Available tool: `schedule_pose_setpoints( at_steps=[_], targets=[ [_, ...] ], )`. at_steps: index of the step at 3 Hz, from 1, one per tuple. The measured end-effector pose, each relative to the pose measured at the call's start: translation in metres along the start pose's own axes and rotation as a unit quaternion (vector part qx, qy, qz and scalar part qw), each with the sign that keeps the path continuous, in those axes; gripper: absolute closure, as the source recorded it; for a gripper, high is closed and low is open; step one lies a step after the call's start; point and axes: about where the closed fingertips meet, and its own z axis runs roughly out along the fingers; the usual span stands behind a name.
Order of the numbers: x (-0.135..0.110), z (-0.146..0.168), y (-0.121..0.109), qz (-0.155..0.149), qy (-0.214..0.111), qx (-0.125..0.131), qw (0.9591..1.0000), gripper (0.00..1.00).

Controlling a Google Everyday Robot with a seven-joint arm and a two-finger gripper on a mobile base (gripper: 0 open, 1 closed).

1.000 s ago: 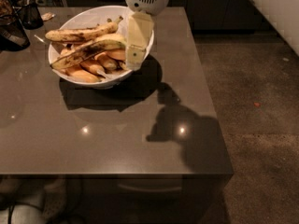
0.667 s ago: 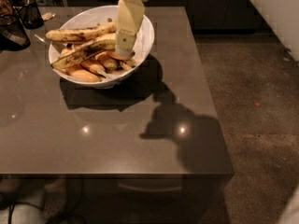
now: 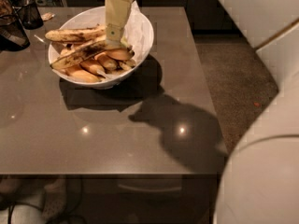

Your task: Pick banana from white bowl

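The white bowl (image 3: 138,42) stands at the back left of the grey table (image 3: 107,139), with white paper (image 3: 136,23) sticking up at its right rim. The banana (image 3: 83,53), long, greenish-yellow and heavily blotched brown, lies across the pile in the bowl. A second long, yellower banana (image 3: 74,34) lies behind it, and short orange-yellow bananas (image 3: 93,67) lie under it. My gripper (image 3: 115,35) comes down from the top edge over the bowl. Its pale tip is at the right end of the blotched banana in view; I cannot tell whether it touches it.
A black mesh cup (image 3: 30,13) and a dark object (image 3: 10,31) stand at the table's back left. My white body (image 3: 264,171) fills the lower right. The table's right edge (image 3: 210,92) borders dark floor (image 3: 238,73).
My gripper has moved left and slightly up, and is still above the bowl. My white body has come into view at the right.
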Motion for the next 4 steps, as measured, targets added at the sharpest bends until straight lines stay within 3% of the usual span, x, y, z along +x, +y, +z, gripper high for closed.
schedule_pose_setpoints(
  at_steps=[4],
  targets=[
    [-0.01, 0.067, -0.023, 0.022, 0.045, -0.029, 0.9983, 0.41]
  ],
)
